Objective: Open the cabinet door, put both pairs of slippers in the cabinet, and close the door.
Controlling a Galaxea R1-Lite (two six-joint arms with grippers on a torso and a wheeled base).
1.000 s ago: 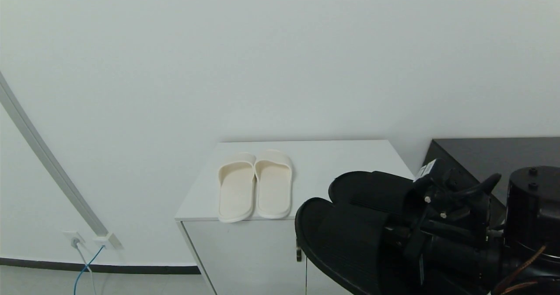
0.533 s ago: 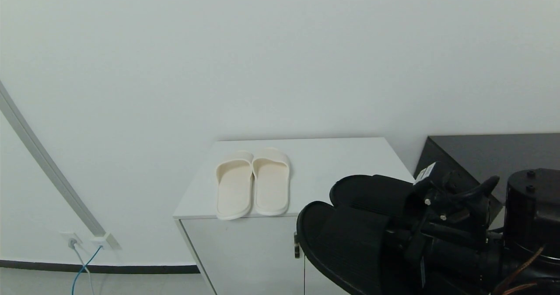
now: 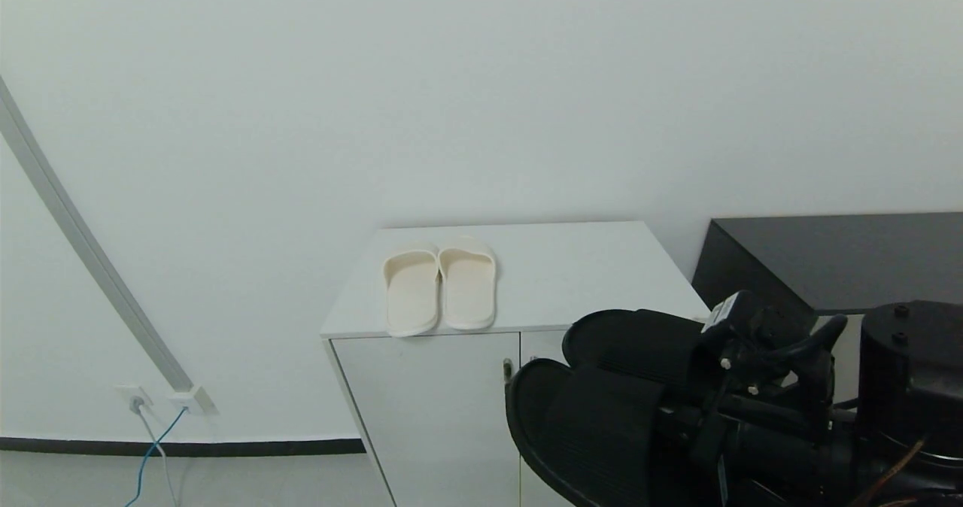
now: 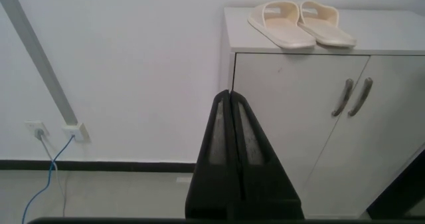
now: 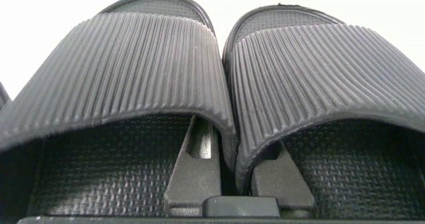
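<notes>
In the head view, the pair of black ribbed rubber slippers was held aloft before the shut white 2-door cabinet, whose top carried the pair of cream moulded slippers. In the left wrist view, the left gripper was seen closed and empty; a door pulled open might be swung into the black pair. In the right wrist view, the right gripper was clamped on only their 2 inner walls, so 1 might be dropped.
</notes>
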